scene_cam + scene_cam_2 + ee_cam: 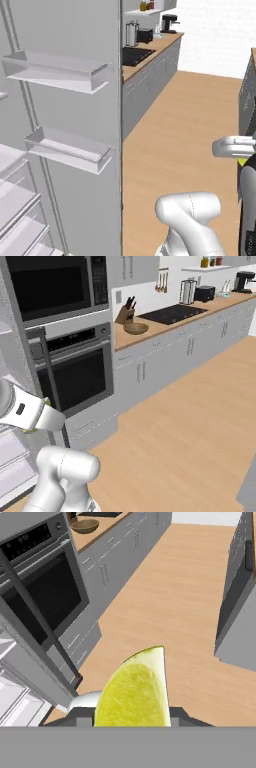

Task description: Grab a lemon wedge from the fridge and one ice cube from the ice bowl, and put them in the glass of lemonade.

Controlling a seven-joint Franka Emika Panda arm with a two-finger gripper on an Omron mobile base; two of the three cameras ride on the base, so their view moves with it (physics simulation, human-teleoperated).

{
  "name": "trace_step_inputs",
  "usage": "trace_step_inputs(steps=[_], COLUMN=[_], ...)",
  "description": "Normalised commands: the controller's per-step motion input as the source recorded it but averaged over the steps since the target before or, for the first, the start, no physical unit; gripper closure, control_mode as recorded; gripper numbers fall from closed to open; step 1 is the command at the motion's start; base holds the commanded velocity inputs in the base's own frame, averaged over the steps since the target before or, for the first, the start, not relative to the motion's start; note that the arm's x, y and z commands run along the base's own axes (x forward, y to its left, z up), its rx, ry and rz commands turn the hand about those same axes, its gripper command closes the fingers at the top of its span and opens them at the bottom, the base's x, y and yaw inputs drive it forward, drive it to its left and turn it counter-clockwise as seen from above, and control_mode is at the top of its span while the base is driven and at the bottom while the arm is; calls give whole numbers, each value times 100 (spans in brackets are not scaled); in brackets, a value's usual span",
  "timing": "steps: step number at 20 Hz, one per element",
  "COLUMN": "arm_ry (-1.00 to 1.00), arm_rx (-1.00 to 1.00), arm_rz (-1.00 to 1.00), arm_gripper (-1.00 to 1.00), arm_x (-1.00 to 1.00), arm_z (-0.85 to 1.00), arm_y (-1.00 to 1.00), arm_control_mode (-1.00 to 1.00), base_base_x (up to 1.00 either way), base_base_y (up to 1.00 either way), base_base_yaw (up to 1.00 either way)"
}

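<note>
The gripper [132,719] clamps the lemon wedge [132,692]; the fridge [65,125] door stands open at nine o'clock.

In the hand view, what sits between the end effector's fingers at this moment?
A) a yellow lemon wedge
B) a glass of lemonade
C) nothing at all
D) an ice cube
A: the hand view shows the lemon wedge, bright yellow with a pale rind edge, held in the end effector above the wooden floor.
</note>
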Motion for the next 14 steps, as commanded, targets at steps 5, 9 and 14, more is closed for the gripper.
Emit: trace_step_inputs(steps=[5,9,14], arm_ry=[0,0,0], arm_rx=[0,0,0], arm_rz=[0,0,0], arm_gripper=[100,100,100], arm_x=[0,0,0], arm_z=[0,0,0], arm_y=[0,0,0], arm_control_mode=[100,100,100], base_base_x=[100,100,100], base_base_y=[-6,0,-4], base_base_yaw=[-20,-5,0])
